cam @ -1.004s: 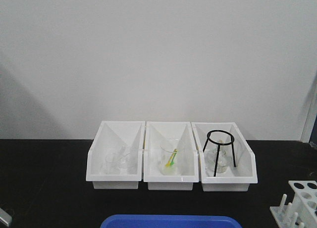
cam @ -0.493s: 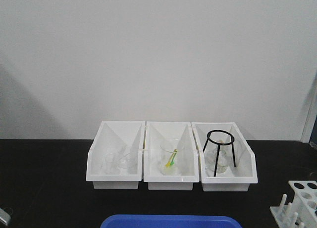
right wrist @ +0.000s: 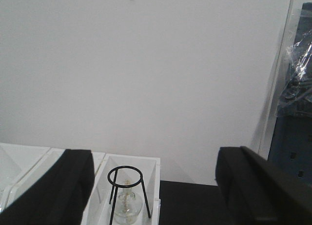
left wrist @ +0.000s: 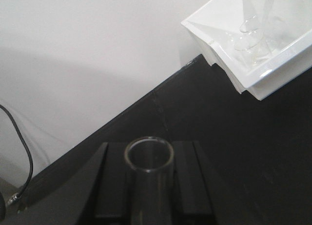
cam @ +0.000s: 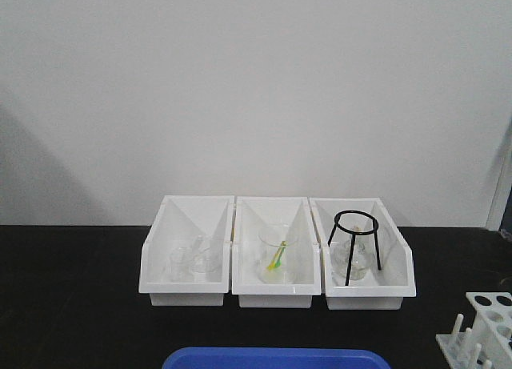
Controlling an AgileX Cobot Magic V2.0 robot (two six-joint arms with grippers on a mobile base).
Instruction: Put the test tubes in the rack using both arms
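In the left wrist view a clear test tube points its open end toward the camera, and my left gripper is shut on it, one black finger on each side. It hangs over the black table, short of the left white bin. My right gripper is open, its black fingers wide apart with nothing between them, facing the right-hand bin. The white rack stands at the front right corner, partly cut off. Neither gripper shows in the front view.
Three white bins stand in a row by the wall. The left one holds clear glassware, the middle one a beaker, the right one a black wire tripod over a flask. A blue tray lies at the front edge.
A grey part at the bottom left edge of the front view has slid down out of sight. Bins, rack and tray have not moved.
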